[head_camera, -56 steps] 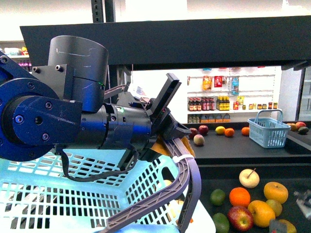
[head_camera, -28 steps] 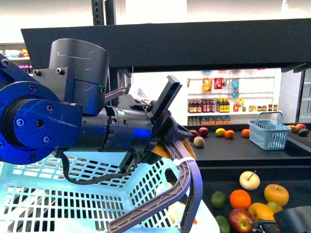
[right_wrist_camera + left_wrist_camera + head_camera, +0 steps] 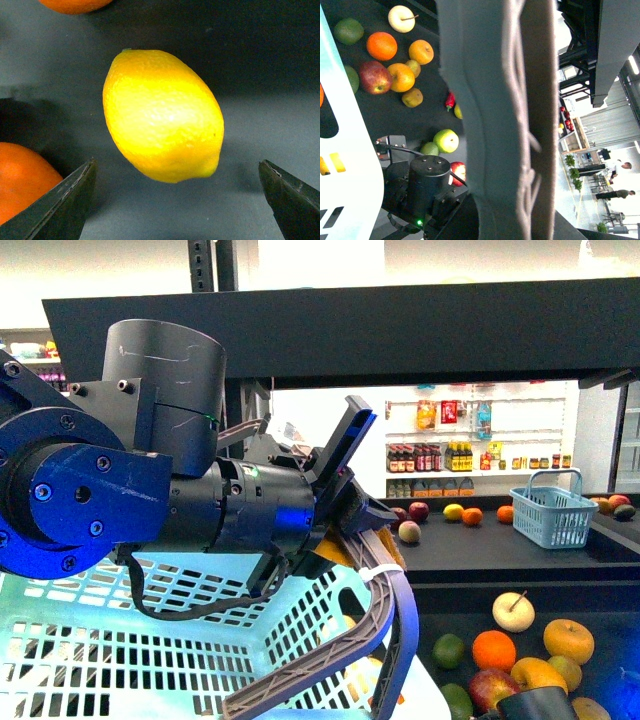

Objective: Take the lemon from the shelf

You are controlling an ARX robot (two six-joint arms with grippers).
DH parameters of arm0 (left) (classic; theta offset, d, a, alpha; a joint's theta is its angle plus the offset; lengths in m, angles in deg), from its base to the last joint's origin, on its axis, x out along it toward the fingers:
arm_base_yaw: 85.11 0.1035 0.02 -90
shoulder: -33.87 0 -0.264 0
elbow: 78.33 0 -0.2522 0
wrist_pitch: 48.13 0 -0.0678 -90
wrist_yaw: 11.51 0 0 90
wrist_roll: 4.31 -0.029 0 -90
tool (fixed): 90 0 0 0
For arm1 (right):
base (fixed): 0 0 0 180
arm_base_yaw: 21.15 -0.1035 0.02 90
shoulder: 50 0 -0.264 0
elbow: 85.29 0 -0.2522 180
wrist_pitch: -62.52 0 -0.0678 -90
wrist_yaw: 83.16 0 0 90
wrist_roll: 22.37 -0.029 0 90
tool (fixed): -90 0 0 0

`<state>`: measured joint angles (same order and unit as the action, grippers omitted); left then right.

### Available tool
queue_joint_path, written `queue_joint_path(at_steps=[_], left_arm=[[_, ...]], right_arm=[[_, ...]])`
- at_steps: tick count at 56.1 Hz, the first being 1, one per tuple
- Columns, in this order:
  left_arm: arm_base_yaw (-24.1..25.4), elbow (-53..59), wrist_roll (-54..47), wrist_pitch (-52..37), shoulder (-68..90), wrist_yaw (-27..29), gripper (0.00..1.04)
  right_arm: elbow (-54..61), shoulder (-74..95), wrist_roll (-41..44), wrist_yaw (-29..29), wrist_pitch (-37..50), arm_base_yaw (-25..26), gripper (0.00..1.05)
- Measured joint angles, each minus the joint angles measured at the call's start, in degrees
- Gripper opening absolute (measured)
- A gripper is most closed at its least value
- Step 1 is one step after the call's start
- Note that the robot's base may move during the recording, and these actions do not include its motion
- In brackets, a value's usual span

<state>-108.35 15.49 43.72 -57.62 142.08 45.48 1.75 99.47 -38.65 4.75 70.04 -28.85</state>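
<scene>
Two fingers (image 3: 60,205) of my right hand (image 3: 177,167) stood spread, straddling the lemon (image 3: 162,115) on the shelf (image 3: 260,75); closing seemed the next move.

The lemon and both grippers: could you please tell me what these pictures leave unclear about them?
- Right wrist view: right gripper is cut off at the edge and only its tips show; the lemon's underside is hidden.
- Left wrist view: the blurred handle fills it, hiding how the left gripper stands.
- Front view: lemon not identifiable; right arm cut off by the bottom edge.
</scene>
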Motion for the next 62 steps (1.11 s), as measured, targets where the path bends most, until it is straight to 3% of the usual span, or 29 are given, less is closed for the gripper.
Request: queue_joint_path(at_steps=[32, 45, 62], left_arm=[[0.0, 0.0, 0.0, 0.0, 0.0, 0.0, 0.07], [0.0, 0.0, 0.0, 0.0, 0.0, 0.1, 0.07], [0.0, 0.0, 0.0, 0.0, 0.0, 0.0, 0.07]], right_arm=[[-11.9, 6.9, 5.9, -0.7, -3.5, -0.3, 0.97], [-13.0, 8.0, 6.0, -1.2, -2.8, -0.4, 0.72], [-9.4, 6.2, 6.3, -1.5, -1.4, 0.7, 0.71]])
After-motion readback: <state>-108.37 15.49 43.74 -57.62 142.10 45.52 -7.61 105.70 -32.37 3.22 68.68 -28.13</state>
